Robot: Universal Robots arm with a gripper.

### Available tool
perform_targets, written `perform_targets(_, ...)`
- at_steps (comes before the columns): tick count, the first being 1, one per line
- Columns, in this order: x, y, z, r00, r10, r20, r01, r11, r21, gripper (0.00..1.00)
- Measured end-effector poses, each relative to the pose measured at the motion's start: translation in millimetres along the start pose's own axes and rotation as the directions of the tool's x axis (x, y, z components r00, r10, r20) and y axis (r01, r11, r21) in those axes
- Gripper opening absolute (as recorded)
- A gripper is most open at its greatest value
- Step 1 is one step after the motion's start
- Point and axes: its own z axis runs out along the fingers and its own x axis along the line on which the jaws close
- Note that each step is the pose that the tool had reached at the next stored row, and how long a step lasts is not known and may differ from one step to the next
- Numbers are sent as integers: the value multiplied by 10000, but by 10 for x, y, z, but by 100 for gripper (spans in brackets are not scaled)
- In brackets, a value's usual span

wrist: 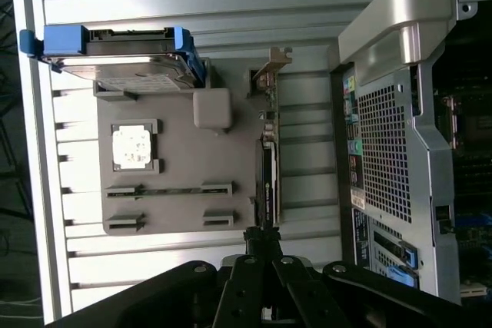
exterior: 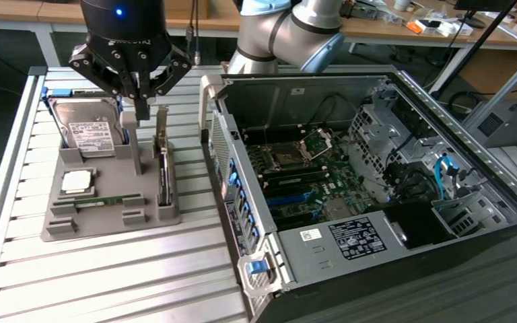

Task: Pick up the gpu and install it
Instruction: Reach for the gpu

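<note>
Fingers point(wrist: 255, 245) clenched, poised above one end of gpu point(wrist: 267, 174), perhaps touching it; gpu upright on edge in grey holder point(wrist: 184, 197) on table point(wrist: 192, 13), between hard drive point(wrist: 123, 63) and open computer case point(wrist: 392, 136).

gpu point(exterior: 162, 168) stands on edge in the tray point(exterior: 106, 217), between the hard drive point(exterior: 88, 128) and the computer case point(exterior: 277, 101).

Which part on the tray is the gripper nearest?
The gpu, the thin dark card standing on edge on the tray's case side; the gripper hangs at its end. The hard drive, CPU and memory stick sit farther off.
</note>
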Motion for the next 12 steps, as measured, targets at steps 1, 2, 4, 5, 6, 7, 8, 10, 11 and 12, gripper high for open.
perform_targets(1, 6, 0, 0, 10000, 0, 0, 0, 10000, 0, 11)
perform_targets(2, 13, -1, 0, 10000, 0, 0, 0, 10000, 0, 11)
perform_targets(4, 26, -2, 0, 10000, 0, 0, 0, 10000, 0, 11)
perform_targets(5, 31, -2, -1, 10000, 0, 0, 0, 10000, -1, 11)
perform_targets(6, 40, -3, -1, 10000, 0, 1, 0, 10000, -1, 11)
perform_targets(7, 47, -4, -1, 10000, 0, 0, 0, 10000, 0, 11)
perform_targets(8, 53, -4, -1, 10000, 0, 1, 0, 10000, -1, 11)
perform_targets(10, 68, -5, -2, 10000, 0, 0, 0, 10000, 0, 11)
perform_targets(11, 78, -6, -2, 10000, 0, 1, 0, 10000, 0, 11)
perform_targets(12, 84, -6, -2, 10000, 0, 1, 0, 10000, -1, 11)
